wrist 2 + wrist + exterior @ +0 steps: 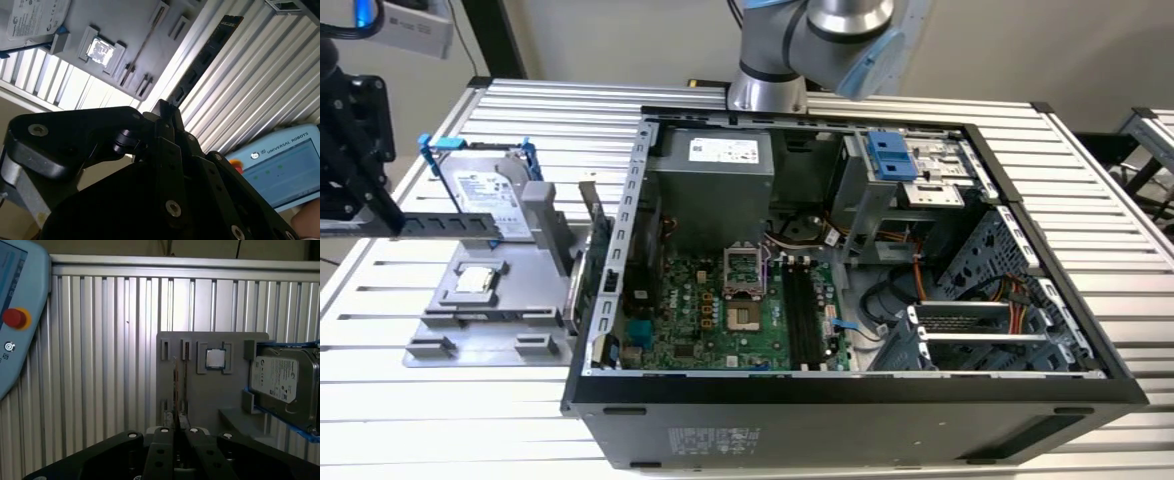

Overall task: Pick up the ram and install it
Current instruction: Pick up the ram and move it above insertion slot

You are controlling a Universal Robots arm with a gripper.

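Pick step looks done: hand [175,426] clamped on ram [204,59], held above desk [520,110] at 9 o'clock of case [854,400]. Install calls for squaring stick over board slots [803,310].

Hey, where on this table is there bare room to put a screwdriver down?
The ribbed table is bare on the camera's side of the grey tray, and along the exterior view's right of the computer case. The tray, holding the hard drive, is crowded.
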